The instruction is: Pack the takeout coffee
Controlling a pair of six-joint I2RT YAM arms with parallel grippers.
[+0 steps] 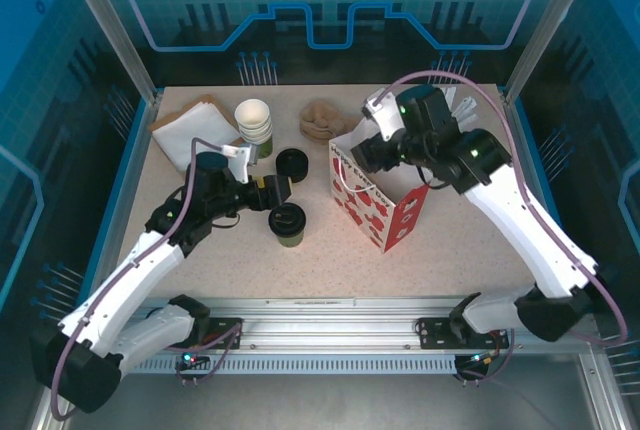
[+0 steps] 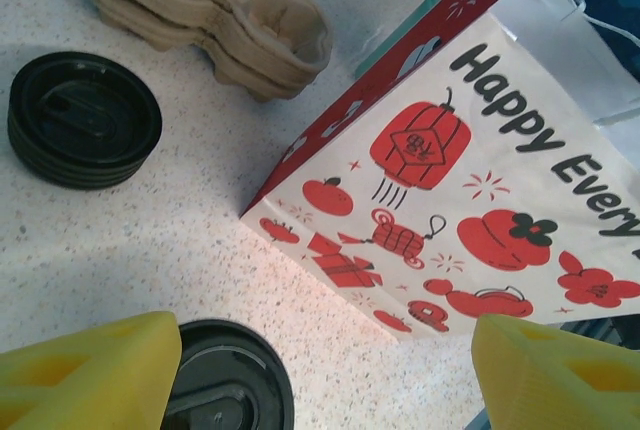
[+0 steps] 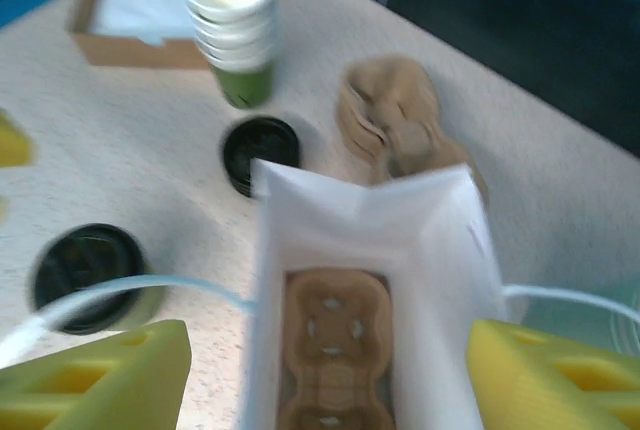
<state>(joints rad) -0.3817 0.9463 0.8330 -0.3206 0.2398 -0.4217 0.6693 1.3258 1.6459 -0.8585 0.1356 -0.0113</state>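
The coffee (image 1: 287,222) is a small paper cup with olive-green sides, capped by a round black lid. It stands upright on the speckled bench (image 1: 350,270), a little left of centre in the top view, with the lid seated flat. In the left wrist view the lid (image 2: 228,382) shows at the bottom edge, left of centre, with a raised rim and a moulded recess. In the right wrist view the coffee (image 3: 86,272) appears blurred at the lower left, with a sliver of green beside the lid.
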